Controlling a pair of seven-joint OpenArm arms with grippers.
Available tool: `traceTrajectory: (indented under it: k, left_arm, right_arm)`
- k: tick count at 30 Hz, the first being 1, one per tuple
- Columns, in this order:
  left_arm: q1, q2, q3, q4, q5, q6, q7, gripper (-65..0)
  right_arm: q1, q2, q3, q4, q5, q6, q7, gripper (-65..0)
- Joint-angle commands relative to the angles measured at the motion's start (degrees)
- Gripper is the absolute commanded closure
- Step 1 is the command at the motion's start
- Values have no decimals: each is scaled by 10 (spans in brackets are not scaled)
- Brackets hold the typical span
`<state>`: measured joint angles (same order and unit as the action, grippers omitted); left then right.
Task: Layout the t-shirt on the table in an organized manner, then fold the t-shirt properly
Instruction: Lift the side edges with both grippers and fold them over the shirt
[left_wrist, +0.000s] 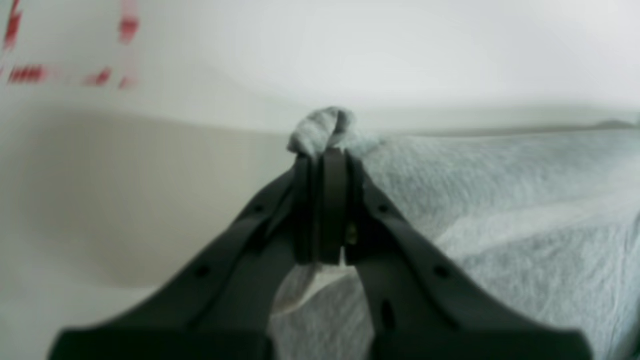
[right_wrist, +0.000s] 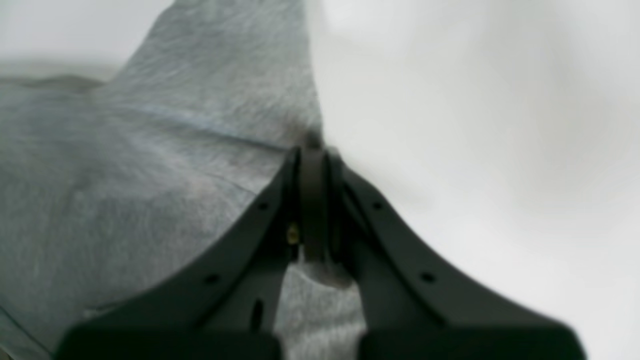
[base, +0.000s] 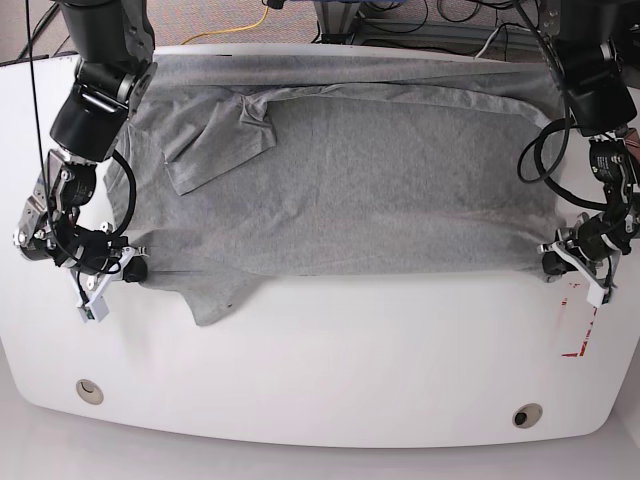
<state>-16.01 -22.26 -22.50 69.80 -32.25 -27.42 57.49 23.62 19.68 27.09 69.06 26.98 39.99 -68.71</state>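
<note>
Fingers (left_wrist: 305, 200) of the left gripper (base: 553, 262) and right gripper (base: 135, 268) each pinch a near corner of the shirt (base: 370, 180), spread mostly flat across the table (base: 380, 350) with one sleeve rumpled, no fold made yet.

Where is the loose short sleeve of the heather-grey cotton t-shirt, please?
In the base view, the sleeve hangs off the heather-grey cotton t-shirt's near edge onto the glossy white table, just beside the right gripper.
</note>
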Motion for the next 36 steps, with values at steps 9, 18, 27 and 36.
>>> traceTrajectory:
  k: [9,18,27,36]
  left_arm:
    - [37,-14,-27,77,-21,0,22,0]
    - [87,-14,-27,116,-20,0,23,0]
    - [117,-19,-27,147,-20,0,67,0]
    - [124,-43,-27,146,-16,-49,109,0]
  right_arm:
    - [-52,5,45,148,11,0,-65,-2]
    - [-109,-6,86,235,11,0,-113,-2]
    - [-178,-7,100,283,11,0,-113,-8]
    - [-244,-21,101,329,11,0,-113,-124]
